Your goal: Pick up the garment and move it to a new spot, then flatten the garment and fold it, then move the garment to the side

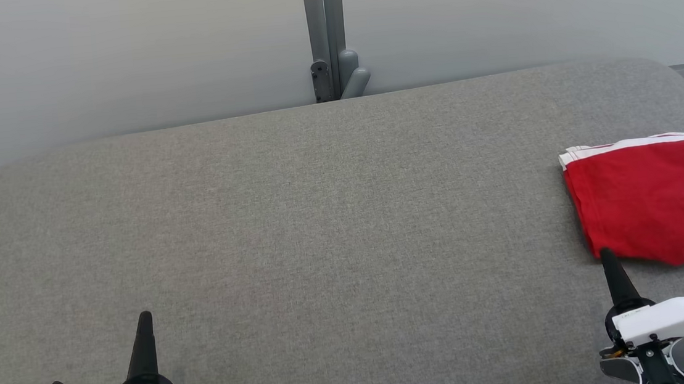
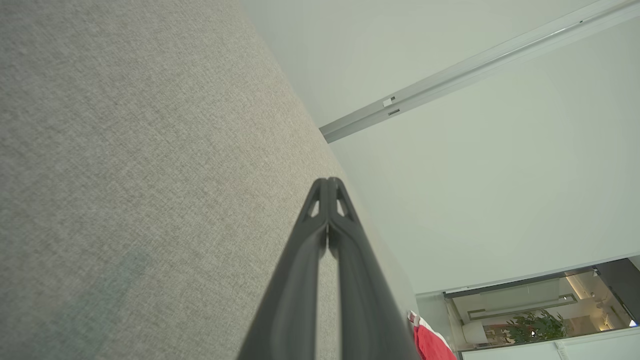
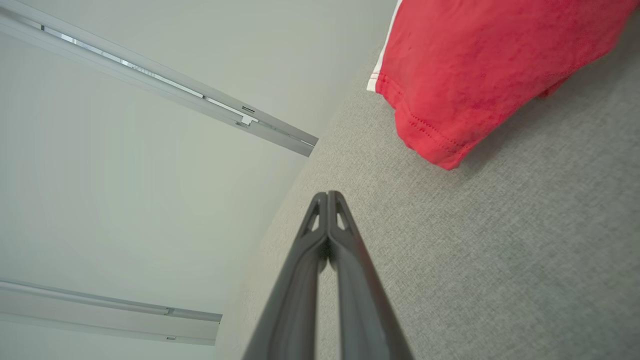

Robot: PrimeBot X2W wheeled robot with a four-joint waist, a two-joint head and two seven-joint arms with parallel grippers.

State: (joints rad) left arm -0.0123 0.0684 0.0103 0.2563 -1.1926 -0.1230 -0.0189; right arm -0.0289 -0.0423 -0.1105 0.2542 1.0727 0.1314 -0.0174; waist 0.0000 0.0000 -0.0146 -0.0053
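One wide grey fabric table [image 1: 319, 218] fronts pale wall panels [image 1: 120, 63] and a grey post [image 1: 325, 32]. The red garment [image 1: 652, 196], white-trimmed and folded compact, lies at the table's right edge, probably already set aside as the final step asks. Left gripper [image 1: 144, 319] and right gripper [image 1: 606, 257] sit low at the front, clenched on nothing, the right tip just beside the garment.

Office or lab test space, can't tell which. Pale partition panels [image 1: 120, 63] joined by a grey metal post [image 1: 325, 32]; grey fabric-covered table [image 1: 319, 218]; beyond, a lit room with a potted plant [image 2: 537, 325].
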